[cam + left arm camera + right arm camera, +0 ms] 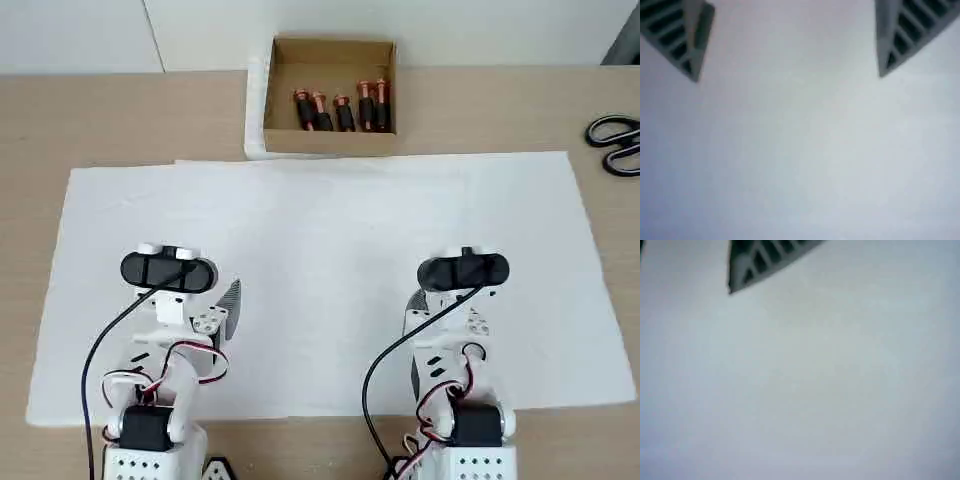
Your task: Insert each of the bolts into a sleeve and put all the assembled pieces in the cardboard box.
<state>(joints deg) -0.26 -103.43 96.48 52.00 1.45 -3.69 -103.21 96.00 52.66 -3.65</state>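
Note:
The cardboard box [330, 143] stands at the far middle of the table. Several assembled pieces [342, 110], copper bolts in black sleeves, lie side by side inside it. Both arms are folded back at the near edge, far from the box. My left gripper [788, 76] hangs open just over the white sheet [320, 240], its grey ribbed fingers [687, 45] wide apart and holding nothing. It also appears in the high view as the left gripper [231, 305]. My right gripper [685, 270] is open too, with one ribbed finger [760, 262] over bare sheet, and appears as the right gripper [413, 305] in the high view.
The white sheet covers most of the wooden table [120, 110]. Black-handled scissors [617, 143] lie at the far right edge. A white strip [254, 110] runs along the box's left side.

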